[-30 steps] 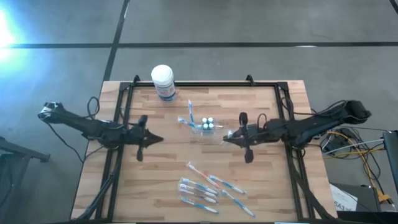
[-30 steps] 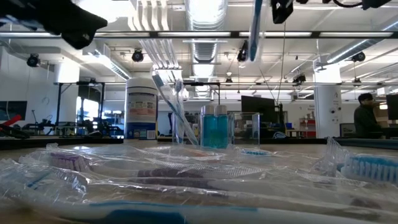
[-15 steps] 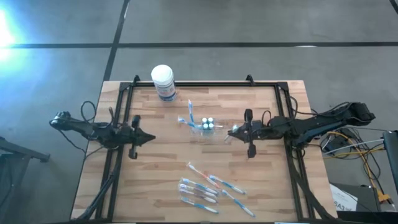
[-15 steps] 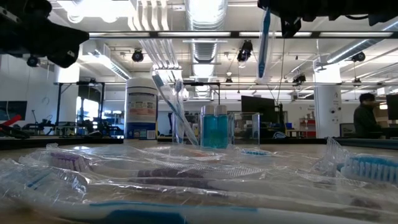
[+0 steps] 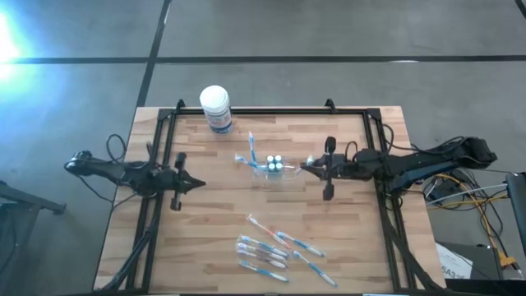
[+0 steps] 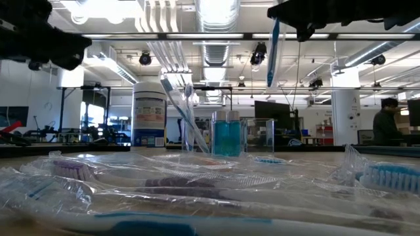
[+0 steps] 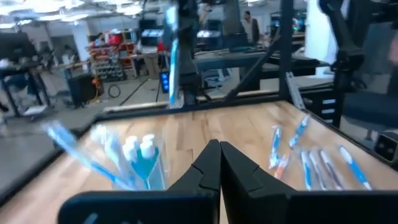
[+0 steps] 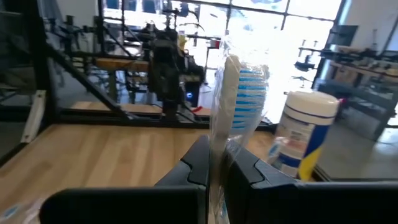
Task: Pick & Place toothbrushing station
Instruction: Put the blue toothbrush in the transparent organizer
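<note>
Right gripper [image 5: 306, 167] shifted toward cup [image 5: 269, 168] | toothbrush [image 8: 242, 93] clamped between fingers

light: bright overhead | glare: floor [image 5: 12, 37], windows | blur: left wrist view, foreground wrappers

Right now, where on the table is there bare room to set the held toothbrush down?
Bare wood lies between the left gripper and the clear cup, and along the far edge right of the tub. The near-centre is crowded with wrapped toothbrushes. The right gripper holds a toothbrush.
</note>
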You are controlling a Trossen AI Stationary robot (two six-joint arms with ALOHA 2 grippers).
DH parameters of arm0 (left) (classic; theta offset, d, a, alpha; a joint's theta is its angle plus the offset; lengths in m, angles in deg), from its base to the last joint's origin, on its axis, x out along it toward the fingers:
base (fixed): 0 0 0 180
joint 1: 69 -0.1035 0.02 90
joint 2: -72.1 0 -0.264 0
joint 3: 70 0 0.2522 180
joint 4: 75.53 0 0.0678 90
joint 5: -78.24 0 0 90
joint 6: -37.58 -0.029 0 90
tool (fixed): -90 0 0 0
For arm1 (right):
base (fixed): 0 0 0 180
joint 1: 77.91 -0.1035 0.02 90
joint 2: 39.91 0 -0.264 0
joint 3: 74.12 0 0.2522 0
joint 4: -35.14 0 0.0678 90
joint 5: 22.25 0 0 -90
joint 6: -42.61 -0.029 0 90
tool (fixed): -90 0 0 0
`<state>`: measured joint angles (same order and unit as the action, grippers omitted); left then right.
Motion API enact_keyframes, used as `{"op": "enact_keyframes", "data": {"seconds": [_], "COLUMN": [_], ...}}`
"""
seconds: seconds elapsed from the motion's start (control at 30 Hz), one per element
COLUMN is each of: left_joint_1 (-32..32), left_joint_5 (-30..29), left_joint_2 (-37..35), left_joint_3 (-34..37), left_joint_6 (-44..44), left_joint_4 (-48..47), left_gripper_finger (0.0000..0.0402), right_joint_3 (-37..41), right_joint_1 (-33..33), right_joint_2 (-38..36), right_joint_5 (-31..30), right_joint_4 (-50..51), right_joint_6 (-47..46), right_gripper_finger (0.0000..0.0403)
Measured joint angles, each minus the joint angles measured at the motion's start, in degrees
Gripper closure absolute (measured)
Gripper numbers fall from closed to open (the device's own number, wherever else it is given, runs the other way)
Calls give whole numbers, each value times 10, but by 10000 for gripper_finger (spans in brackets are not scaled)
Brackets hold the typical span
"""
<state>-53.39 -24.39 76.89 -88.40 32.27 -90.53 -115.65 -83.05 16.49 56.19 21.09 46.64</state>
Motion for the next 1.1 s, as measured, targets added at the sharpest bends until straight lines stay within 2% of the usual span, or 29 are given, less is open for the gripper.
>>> {"op": "enact_keyframes", "data": {"seconds": [0.07, 0.1, 0.13, 0.23, 0.27, 0.37, 0.63, 0.8, 1.1], "left_joint_1": [-11, -17, -25, -52, -65, -111, -213, -236, -238], "left_joint_5": [8, 16, 39, 177, 189, 181, 121, 110, 112], "left_joint_2": [-1, 0, 0, 5, 7, 7, 0, -3, -2], "left_joint_3": [-31, -34, -31, 2, 13, 23, 25, 26, 41], "left_joint_6": [-16, -19, -22, -42, -42, -22, 50, 39, 51], "left_joint_4": [-39, -29, -17, 59, 93, 122, 41, 32, 25], "left_gripper_finger": [401, 401, 401, 401, 401, 401, 401, 401, 398], "right_joint_3": [0, 0, 0, 0, 0, 0, 2, 2, 1], "right_joint_1": [6, 9, 10, 12, 12, 12, 12, 26, 84], "right_joint_2": [0, 0, 0, 0, 0, 0, 1, -2, -1], "right_joint_5": [-2, -2, -2, -2, -1, 14, 28, 29, 30], "right_joint_4": [0, 0, 0, 0, 1, 0, 2, -3, -8], "right_joint_6": [0, -1, -2, -2, -2, 0, -8, -9, -24], "right_gripper_finger": [390, 390, 390, 390, 390, 390, 390, 390, 390]}}
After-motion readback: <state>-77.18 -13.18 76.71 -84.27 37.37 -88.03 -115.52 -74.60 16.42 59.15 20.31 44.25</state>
